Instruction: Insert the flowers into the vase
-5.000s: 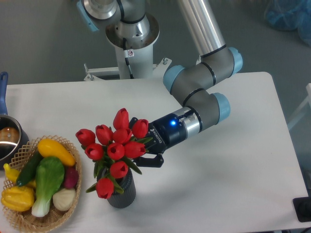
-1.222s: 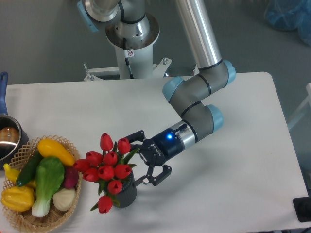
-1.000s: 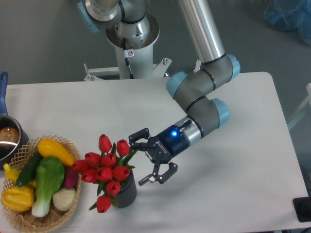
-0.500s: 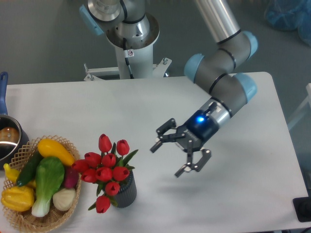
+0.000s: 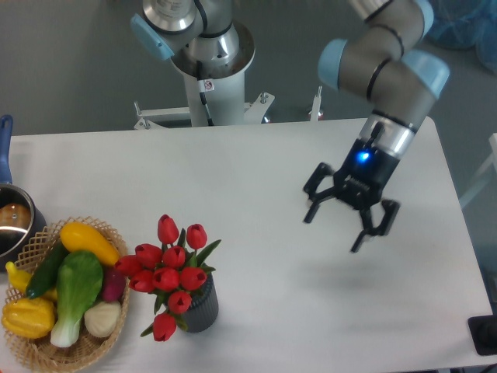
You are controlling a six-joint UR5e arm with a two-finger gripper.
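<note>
Since five seconds ago, your gripper point(image 5: 345, 229) has left the flowers point(image 5: 169, 268) and travelled from beside the vase point(image 5: 197, 308) to the right half of the table point(image 5: 256, 163); the bunch, then held above the vase mouth, now sits in it

Item, nearest: vase, dark grey, ribbed, upright near the front edge of the table, left of centre. You see only its right side and base; leaves and buds cover the rest

Item: flowers, red tulip buds on green stems, standing in the vase. Heads spread wider than the vase; one bud droops low on the left, two stand tallest at the top. Nothing holds them

Item: wicker basket point(image 5: 39, 342), front left, just beside the bunch. It holds yellow, green, purple and white vegetables point(image 5: 74, 284); the nearest tulip heads overlap its right rim in this view, and you cannot tell whether they touch

Item: metal pot point(image 5: 12, 221), cut off by the left edge, behind the basket

Item: your gripper, well apart from the vase, over bare table to the right. Jaws spread wide, nothing between them, fingers pointing down toward you. Blue light lit on the wrist

Item, farthest: arm base point(image 5: 206, 54), mounted behind the table's back edge
</note>
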